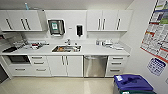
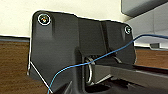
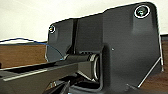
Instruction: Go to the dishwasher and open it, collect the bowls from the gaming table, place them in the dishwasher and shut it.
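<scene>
Robot is facing the kitchenette: the dishwasher (image 1: 95, 66) is sitting shut under the counter (image 1: 100, 51), right of the sink (image 1: 66, 48), its bar handle (image 1: 95, 57) running horizontally, slightly right of centre, so nearer the right arm; jaw state cannot be told.

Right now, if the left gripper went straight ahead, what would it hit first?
Probably the brown wooden surface, then the pale wall beyond; the wrist camera faces both past the robot's dark plate. Depth is unclear.

Pale floor (image 1: 57, 85) before the dishwasher (image 1: 95, 66) lies open; door shut, handle bar unobstructed. Blue-lidded bin (image 1: 132, 83) stands near, to the right, beside the wall (image 1: 140, 35).
</scene>
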Motion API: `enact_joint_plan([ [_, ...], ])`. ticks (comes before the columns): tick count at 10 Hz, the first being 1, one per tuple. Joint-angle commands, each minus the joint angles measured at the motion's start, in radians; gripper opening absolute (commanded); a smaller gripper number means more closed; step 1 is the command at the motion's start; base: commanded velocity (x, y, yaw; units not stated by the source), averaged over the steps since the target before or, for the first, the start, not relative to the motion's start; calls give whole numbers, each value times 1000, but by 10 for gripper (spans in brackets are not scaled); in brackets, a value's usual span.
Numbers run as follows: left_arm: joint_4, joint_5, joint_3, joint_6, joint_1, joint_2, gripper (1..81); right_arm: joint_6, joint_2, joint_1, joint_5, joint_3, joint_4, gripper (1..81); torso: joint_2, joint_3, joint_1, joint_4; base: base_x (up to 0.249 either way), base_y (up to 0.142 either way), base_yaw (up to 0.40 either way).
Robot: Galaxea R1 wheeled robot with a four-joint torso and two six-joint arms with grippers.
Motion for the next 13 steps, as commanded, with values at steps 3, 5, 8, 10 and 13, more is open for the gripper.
enact_joint_plan([
  [3, 9, 55, 14, 2, -41, -17, 811, -3, -13, 42, -56, 12, 3, 811, 0, 0, 0, 0, 101, 0, 0],
  [5, 9, 55, 14, 2, -40, -15, 811, -3, -13, 40, -53, 11, 3, 811, 0, 0, 0, 0, 115, 0, 0],
  [8, 9, 55, 14, 2, -40, -17, 811, -3, -13, 39, -51, 11, 4, 811, 0, 0, 0, 0, 130, 0, 0],
  [10, 9, 55, 14, 2, -40, -20, 811, -3, -13, 40, -51, 11, 4, 811, 0, 0, 0, 0, 139, 0, 0],
  [13, 9, 55, 14, 2, -38, -17, 811, -3, -14, 39, -51, 9, 3, 811, 0, 0, 0, 0, 151, 0, 0],
])
